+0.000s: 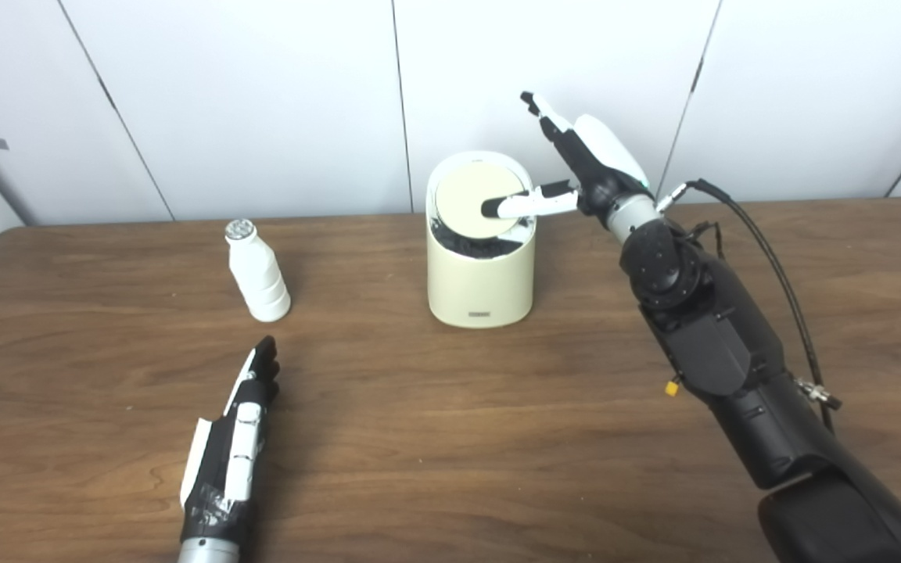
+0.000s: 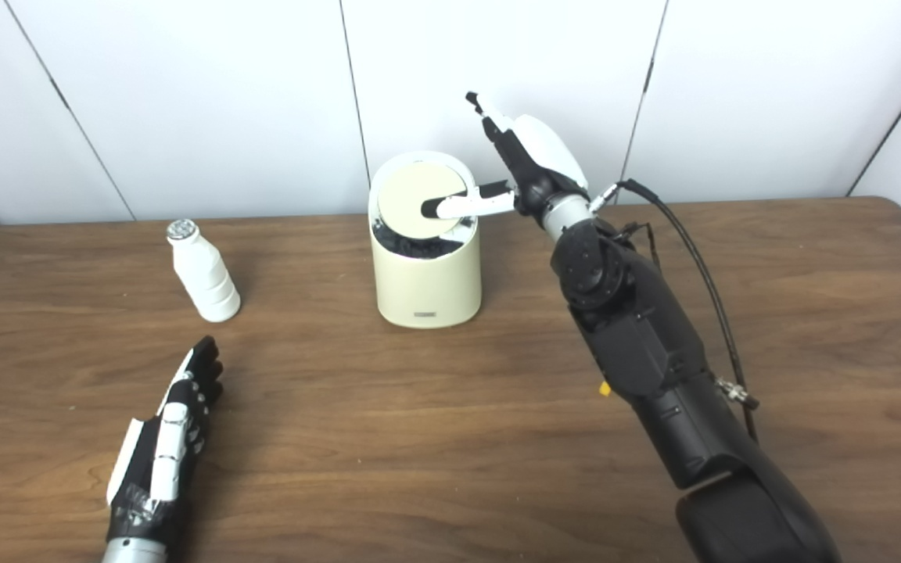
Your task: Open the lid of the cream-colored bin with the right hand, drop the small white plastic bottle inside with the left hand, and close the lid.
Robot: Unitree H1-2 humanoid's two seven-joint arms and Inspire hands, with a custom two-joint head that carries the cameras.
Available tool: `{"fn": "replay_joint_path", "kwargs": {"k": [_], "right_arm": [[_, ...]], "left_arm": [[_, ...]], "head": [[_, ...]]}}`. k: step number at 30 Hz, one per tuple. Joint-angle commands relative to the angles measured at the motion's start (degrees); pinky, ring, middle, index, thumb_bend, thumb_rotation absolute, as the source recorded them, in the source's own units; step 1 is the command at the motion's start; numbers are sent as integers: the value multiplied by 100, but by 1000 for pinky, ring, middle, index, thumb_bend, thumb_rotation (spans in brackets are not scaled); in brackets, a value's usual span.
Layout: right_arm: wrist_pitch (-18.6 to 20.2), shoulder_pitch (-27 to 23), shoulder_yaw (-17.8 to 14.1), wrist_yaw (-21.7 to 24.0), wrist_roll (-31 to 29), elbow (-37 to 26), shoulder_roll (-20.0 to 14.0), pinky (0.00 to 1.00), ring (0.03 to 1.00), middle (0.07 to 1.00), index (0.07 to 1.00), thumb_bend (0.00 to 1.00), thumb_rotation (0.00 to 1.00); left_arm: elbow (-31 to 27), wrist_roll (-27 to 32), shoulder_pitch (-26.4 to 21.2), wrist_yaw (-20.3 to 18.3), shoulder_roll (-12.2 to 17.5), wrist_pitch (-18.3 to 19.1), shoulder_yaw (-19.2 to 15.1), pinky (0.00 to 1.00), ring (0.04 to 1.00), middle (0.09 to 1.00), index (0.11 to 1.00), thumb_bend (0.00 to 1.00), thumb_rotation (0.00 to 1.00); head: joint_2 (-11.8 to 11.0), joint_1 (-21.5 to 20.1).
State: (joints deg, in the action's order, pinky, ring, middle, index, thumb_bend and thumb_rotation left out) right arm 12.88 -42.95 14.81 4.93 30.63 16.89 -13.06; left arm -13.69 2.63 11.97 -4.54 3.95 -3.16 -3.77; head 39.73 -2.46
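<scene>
White bottle (image 1: 258, 273) stands just beyond open left hand (image 1: 233, 438); right hand (image 1: 576, 168) presses lid (image 1: 472, 202).

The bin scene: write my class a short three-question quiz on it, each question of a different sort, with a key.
1. True or false: the bottle lies inside the bin.
2. Which hand touches the lid? A) left hand B) right hand
3. Fill in: the bottle stands ____ on the table.

Key:
1. False; it stands on the table, left of the bin.
2. B; the right hand presses the tilted lid, while the left hand rests open.
3. upright
</scene>
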Motion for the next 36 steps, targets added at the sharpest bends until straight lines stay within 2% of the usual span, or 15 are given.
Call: {"fn": "replay_joint_path", "kwargs": {"k": [1,11,22,30,36], "right_arm": [[-223,-261,30,-58,84,-144,-76,1000,987,965,989,966,469],[-214,-192,162,-2,121,-134,-127,1000,1000,966,988,931,393],[-391,-166,349,-17,261,-75,-186,1000,1000,960,986,948,396],[-545,-272,694,-230,909,56,-415,1000,1000,937,984,956,401],[-591,-266,755,-273,1128,23,-484,1000,1000,934,980,965,363]], "left_arm": [[-137,-38,130,35,-22,-79,48,1000,1000,1000,1000,434,1000],[-152,-50,143,62,-26,-80,52,1000,1000,1000,1000,436,1000],[-230,-8,165,56,-38,3,56,1000,1000,1000,1000,444,1000],[-287,106,178,63,-67,-22,42,1000,1000,1000,1000,472,1000],[-344,42,190,99,-72,16,37,1000,1000,1000,1000,459,1000]], "head": [[15,-4],[45,15],[84,-7],[122,5],[122,22]]}}
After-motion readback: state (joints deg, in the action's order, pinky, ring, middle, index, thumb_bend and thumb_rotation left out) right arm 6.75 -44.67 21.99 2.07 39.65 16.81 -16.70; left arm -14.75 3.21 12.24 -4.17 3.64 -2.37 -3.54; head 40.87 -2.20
